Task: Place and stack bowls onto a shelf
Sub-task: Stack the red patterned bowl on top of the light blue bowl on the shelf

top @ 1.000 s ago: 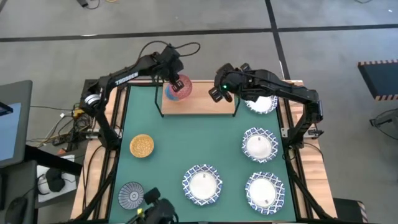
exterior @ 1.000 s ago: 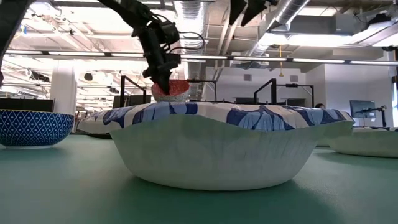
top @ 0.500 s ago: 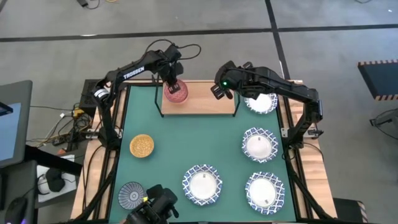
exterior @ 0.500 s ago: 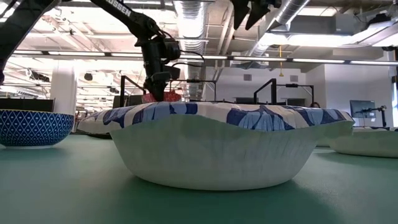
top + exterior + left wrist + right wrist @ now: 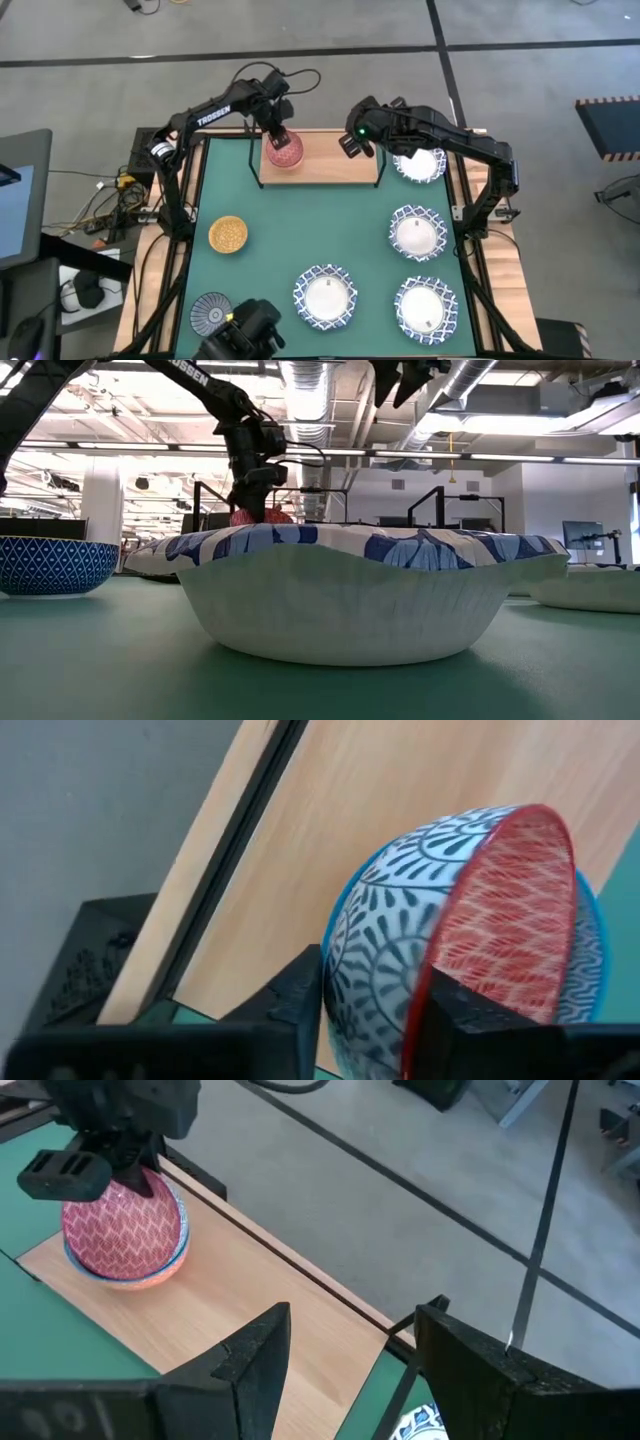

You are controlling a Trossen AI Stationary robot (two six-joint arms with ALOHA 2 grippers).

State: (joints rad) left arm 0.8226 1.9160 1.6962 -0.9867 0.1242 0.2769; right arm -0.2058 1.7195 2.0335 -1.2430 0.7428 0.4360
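Green mat (image 5: 300,230) carries 6 bowls (image 5: 324,297); left gripper (image 5: 277,133) opening around red bowl (image 5: 284,150) on shelf (image 5: 335,168); right gripper (image 5: 352,145) open.

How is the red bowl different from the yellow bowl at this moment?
The red bowl sits on the shelf, nested in a light blue bowl; the yellow bowl lies alone on the green mat. The left gripper is opening around the red bowl's rim; nothing touches the yellow bowl. Both are small and round.
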